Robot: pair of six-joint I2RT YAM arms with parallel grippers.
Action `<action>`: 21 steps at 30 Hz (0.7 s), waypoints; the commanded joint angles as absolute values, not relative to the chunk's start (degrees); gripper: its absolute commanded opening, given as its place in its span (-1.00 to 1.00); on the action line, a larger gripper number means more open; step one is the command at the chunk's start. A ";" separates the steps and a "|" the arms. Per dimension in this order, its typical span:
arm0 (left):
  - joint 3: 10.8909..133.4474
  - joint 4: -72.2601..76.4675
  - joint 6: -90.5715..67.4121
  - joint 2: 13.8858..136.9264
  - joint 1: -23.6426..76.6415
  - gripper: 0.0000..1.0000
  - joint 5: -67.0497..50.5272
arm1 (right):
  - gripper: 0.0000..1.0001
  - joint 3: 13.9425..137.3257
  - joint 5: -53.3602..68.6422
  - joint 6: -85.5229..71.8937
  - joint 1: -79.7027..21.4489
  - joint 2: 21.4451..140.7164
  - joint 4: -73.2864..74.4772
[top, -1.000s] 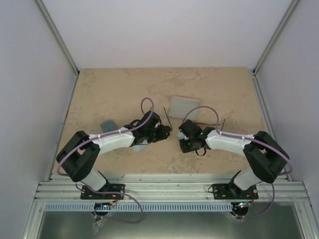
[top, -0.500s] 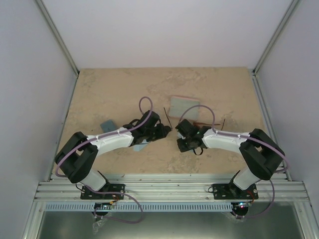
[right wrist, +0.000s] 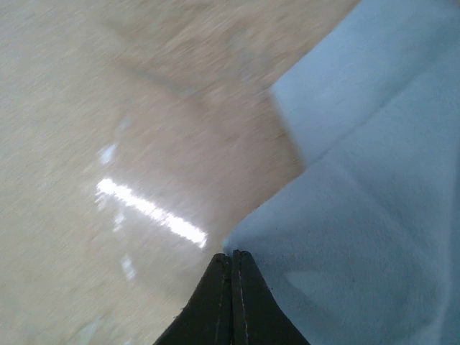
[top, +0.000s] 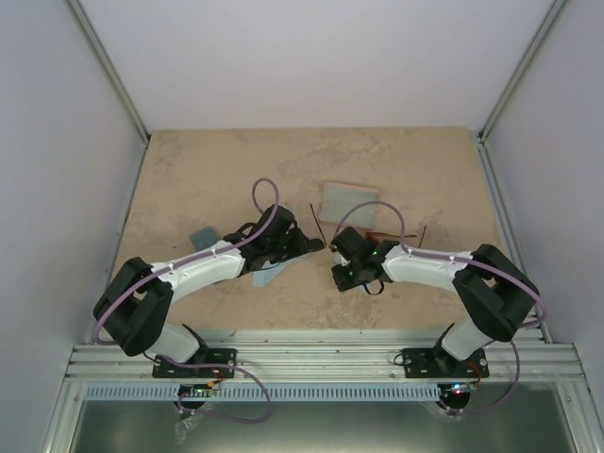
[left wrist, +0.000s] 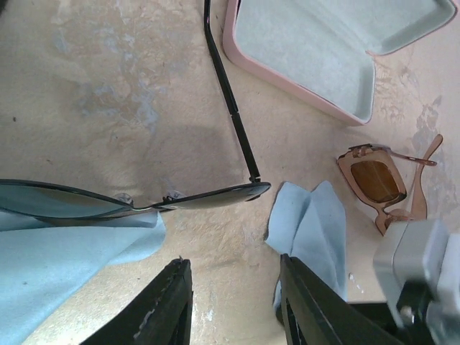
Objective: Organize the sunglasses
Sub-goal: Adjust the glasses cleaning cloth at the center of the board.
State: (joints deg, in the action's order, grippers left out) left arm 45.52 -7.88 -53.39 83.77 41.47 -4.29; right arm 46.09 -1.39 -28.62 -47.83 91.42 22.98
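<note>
The black wire sunglasses lie open on the table just ahead of my left gripper, one temple pointing away towards the pink case. The left gripper is open and empty, low over the table. It also shows in the top view. The amber-brown sunglasses lie to the right, beside the case. My right gripper is shut, pinching the edge of a light blue cloth. In the top view it sits close to the left gripper's right side.
An open pink case with a mint lining lies behind the sunglasses. A second light blue cloth lies under the wire frame's left lens. A blue case lies at the left. White walls enclose the table.
The left arm has drawn back to the left, raising its gripper slightly. The right gripper has shifted slightly left.
</note>
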 commanded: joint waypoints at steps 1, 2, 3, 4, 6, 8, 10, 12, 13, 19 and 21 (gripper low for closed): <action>46.60 -9.27 -52.30 81.86 41.05 -0.27 -2.18 | -0.99 43.69 11.37 -26.61 -48.57 87.23 21.04; 46.52 -9.26 -52.28 81.76 40.97 -0.27 -2.17 | -0.99 43.36 13.09 -26.44 -48.60 86.59 20.64; 46.38 -9.30 -52.21 81.67 40.91 -0.27 -2.19 | -0.99 43.03 14.78 -26.11 -48.72 86.08 20.15; 46.31 -9.29 -52.21 81.66 40.87 -0.27 -2.20 | -0.99 42.65 16.12 -25.85 -48.76 85.81 19.51; 46.15 -9.27 -52.26 81.41 40.79 -0.27 -2.05 | -0.99 41.30 19.27 -25.11 -48.95 85.68 17.40; 45.98 -9.38 -52.38 81.10 40.78 -0.27 -1.96 | -0.99 40.69 20.84 -25.07 -49.22 85.93 16.21; 45.76 -9.39 -52.42 80.57 40.73 -0.26 -1.78 | -0.99 40.08 23.00 -24.94 -49.58 86.09 14.56; 45.32 -9.41 -52.69 79.94 40.69 -0.27 -1.37 | -0.99 39.74 25.85 -24.43 -50.22 86.65 12.57; 45.08 -9.48 -52.77 79.59 40.69 -0.26 -1.07 | -0.99 39.91 26.54 -24.17 -50.68 87.10 12.21; 44.24 -10.30 -53.06 77.60 40.52 -0.25 -0.17 | -0.99 40.87 29.64 -23.60 -53.85 90.50 9.88; 44.00 -10.33 -53.21 77.18 40.52 -0.24 -0.18 | -0.99 40.97 31.18 -23.63 -53.97 90.89 9.01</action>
State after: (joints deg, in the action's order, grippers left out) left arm 45.06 -9.06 -52.77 78.70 40.86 -1.34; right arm 40.38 26.50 -24.60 -53.19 89.65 12.32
